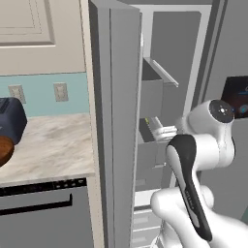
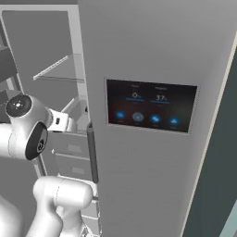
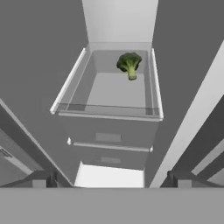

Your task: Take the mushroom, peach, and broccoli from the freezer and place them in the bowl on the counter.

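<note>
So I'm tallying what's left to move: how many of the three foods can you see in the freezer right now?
1. The broccoli lies in the back right corner of the freezer's clear shelf, seen in the hand view. The mushroom and peach may be hidden elsewhere in the freezer.

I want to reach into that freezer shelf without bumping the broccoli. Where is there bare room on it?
The shelf is mostly bare: the open floor runs from its front lip back along the side away from the broccoli. In the hand view the broccoli sits at the back, near one side wall, so that corner is the only crowded spot. The gripper is open in front.
</note>
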